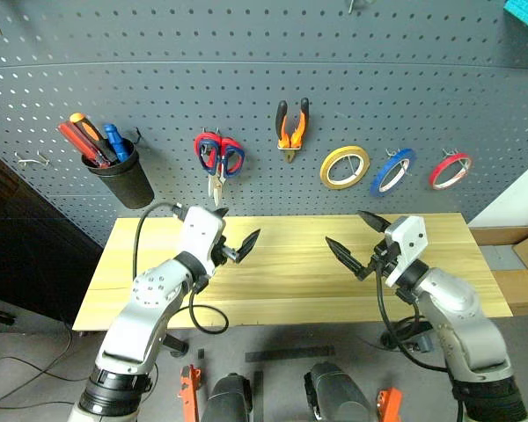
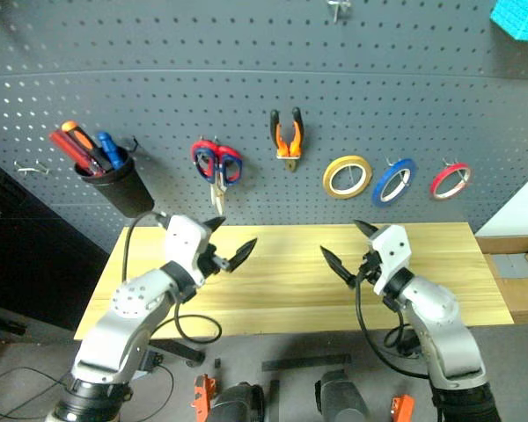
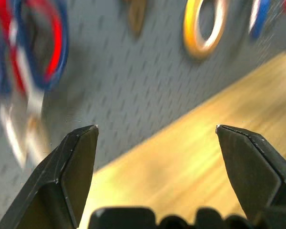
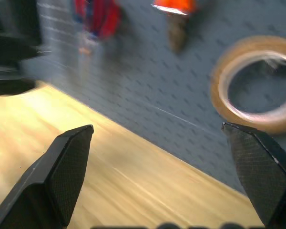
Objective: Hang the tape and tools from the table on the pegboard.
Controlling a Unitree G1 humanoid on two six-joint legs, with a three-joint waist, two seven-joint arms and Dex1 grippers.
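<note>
Black cup (image 1: 123,178) on the pegboard (image 1: 264,79) holds screwdrivers (image 1: 92,139); both claws gape wide, empty.

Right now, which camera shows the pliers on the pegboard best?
The left eye view: the pliers hang whole on the pegboard, orange-and-black handles up. The right eye view shows the same. The right wrist view catches a blurred orange part; the left wrist view only a blurred tip.

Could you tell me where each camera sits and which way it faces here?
Left and right eye views: on the head, looking down over both arms at the table and pegboard.
Left wrist view: along the open left gripper towards pegboard and yellow tape ring.
Right wrist view: along the open right gripper towards the same.
Shared: yellow ring, tabletop, board.
</note>
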